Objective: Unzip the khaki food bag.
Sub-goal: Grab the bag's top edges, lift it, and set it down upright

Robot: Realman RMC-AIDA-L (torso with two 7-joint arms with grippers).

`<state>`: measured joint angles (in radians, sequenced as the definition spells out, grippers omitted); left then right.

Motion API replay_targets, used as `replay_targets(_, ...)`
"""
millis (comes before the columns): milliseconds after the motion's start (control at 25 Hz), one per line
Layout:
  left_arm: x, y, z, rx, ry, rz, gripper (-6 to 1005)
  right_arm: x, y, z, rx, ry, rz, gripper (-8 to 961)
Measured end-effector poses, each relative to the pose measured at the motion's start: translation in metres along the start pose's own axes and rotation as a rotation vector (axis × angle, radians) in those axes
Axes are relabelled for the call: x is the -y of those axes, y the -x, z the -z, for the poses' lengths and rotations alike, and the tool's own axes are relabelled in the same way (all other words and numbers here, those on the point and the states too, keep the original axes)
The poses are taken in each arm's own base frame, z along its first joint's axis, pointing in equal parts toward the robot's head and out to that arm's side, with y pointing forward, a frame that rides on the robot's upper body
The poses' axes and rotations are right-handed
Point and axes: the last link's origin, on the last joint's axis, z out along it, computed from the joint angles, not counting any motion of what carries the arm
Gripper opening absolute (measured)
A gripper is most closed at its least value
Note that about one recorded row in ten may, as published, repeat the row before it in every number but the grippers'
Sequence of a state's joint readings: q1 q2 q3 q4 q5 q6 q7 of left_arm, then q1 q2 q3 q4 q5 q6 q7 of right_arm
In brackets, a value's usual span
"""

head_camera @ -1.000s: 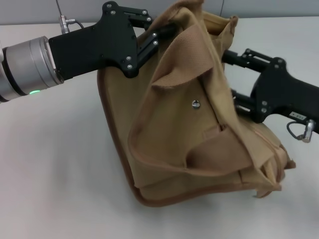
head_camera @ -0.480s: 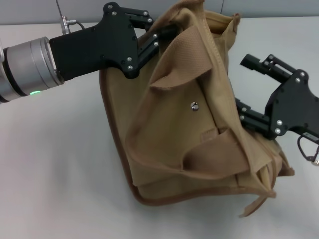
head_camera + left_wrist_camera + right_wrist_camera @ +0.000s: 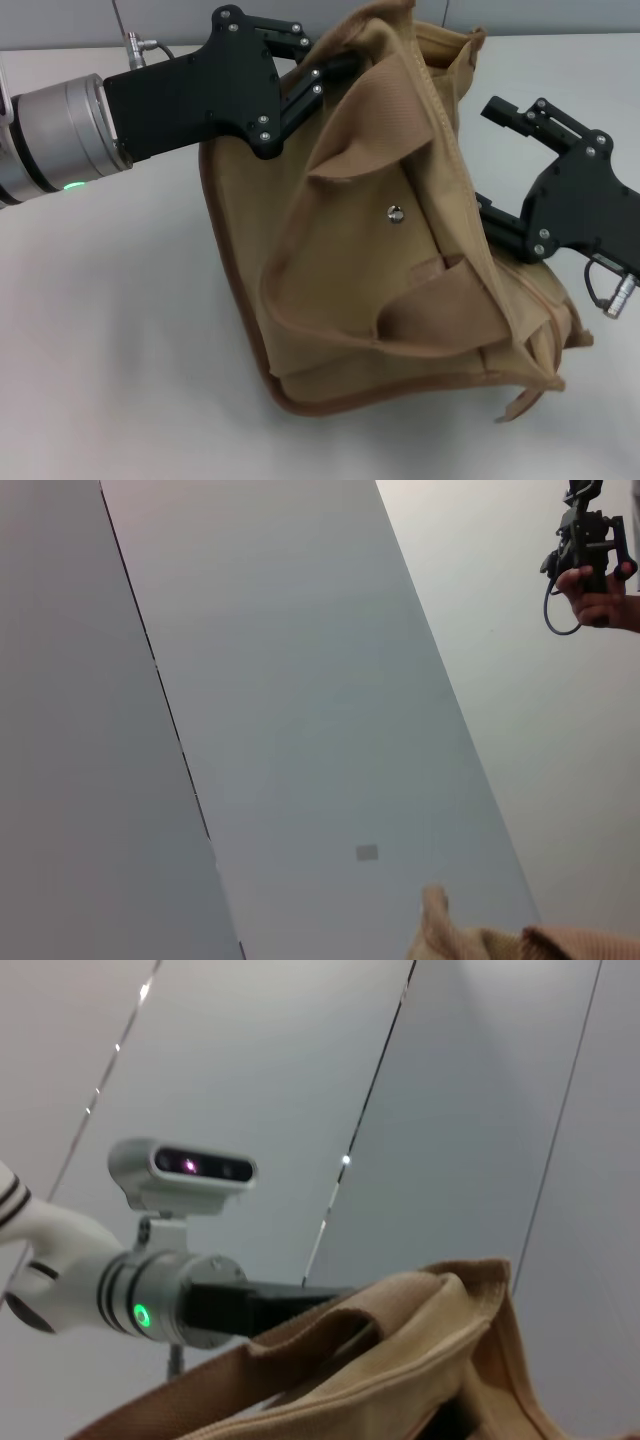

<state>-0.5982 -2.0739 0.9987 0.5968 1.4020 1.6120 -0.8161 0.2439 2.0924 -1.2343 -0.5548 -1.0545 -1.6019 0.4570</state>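
Observation:
The khaki food bag stands tilted and crumpled on the white table, with a silver snap on its front. My left gripper reaches in from the upper left and is shut on the bag's top fabric; its fingertips are hidden in the folds. My right gripper is open beside the bag's right side, its lower finger partly behind the fabric. The bag's top edge shows in the right wrist view, and a scrap of it in the left wrist view. I cannot make out the zipper pull.
The white table lies around the bag. The right wrist view shows my left arm and its wrist camera before grey wall panels. A person's hand holding a black device shows in the left wrist view.
My right gripper has shifted slightly beside the bag and turned. The bag's lower right corner has shifted and a loose flap hangs out. The left gripper has held still.

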Motion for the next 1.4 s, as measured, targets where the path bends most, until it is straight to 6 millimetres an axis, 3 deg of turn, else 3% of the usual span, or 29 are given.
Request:
replay_targets(560, 0.001, -0.001, -0.002, -0.003, 0.007, 0.000, 104, 0.004, -0.007, -0.011, -0.042, 0.002, 0.027, 736)
replay_targets(1200, 0.001, -0.002, -0.005, -0.007, 0.013, 0.003, 109, 0.001, -0.007, -0.018, -0.030, 0.009, 0.018, 429)
replay_targets(1400, 0.001, -0.002, -0.005, -0.007, 0.013, 0.003, 110, 0.000, -0.008, -0.017, -0.034, 0.007, 0.031, 254)
